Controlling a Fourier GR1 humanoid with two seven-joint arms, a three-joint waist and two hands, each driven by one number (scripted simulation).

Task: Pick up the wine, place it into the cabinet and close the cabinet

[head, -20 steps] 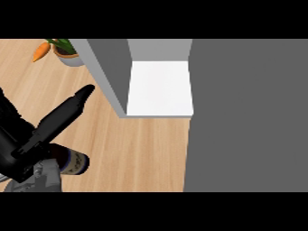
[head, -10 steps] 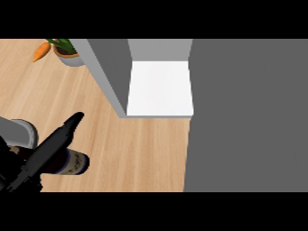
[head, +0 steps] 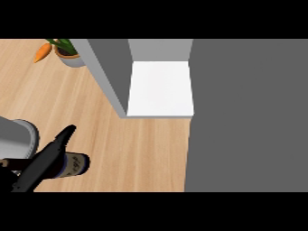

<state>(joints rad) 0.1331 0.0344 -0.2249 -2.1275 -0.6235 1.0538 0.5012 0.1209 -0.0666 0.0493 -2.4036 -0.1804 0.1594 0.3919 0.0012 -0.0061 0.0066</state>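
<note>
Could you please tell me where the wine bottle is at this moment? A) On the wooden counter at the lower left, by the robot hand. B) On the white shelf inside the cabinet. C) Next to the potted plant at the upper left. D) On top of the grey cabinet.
A: the wine bottle is at the lower left over the wooden counter, with the left robot hand across it; the white shelf holds no bottle.

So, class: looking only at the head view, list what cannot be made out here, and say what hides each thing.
- Wine bottle: mostly covered by the left hand; neck and cork show only as a thin strip.
- Left hand: partly cut by the view's lower-left edge, so its grip is unclear.
- Right hand: in no view.
- Cabinet: only its white shelf and the grey walls around it show; the grey panel hides the rest.
- Potted plant: cropped at the top.
</note>
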